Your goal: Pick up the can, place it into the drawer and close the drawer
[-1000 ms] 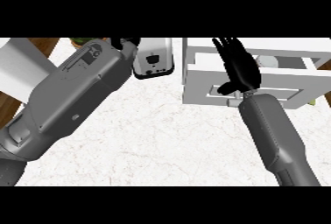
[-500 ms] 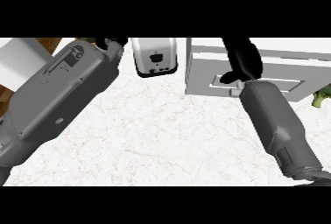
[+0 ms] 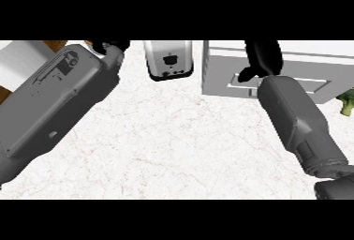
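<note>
The can is nowhere to be seen from the head view, so I can't tell you where it sits. What we do have is the drawer [image 3: 220, 78] at the upper right. Its pale front panel faces us and looks flush with the white cabinet [image 3: 311, 48] that houses it, with no gap showing along the visible edges.

The right hand [image 3: 262, 56] is right there on it. Its fingers are stretched out straight, running up over the front panel and across the cabinet top to the upper edge of the view. The thumb is sticking out to the side against the panel, and the hand has nothing in it. The right forearm [image 3: 297, 122] slants up to it from the lower right corner and covers part of the panel.

Just left of the cabinet, a toaster [image 3: 169, 58] stands on the marbled white counter [image 3: 180, 140], near the cabinet but not touching it. Off the cabinet's right side, a piece of broccoli [image 3: 348, 101] peeks in at the edge.

On the other side, the big left forearm [image 3: 55, 98] sweeps diagonally up across the counter. The left hand [image 3: 112, 46] shows only as a dark sliver at the top, just beside the toaster. Whether it is open or closed, I cannot tell. A white block [image 3: 21, 56] fills the far upper left corner behind that arm.
</note>
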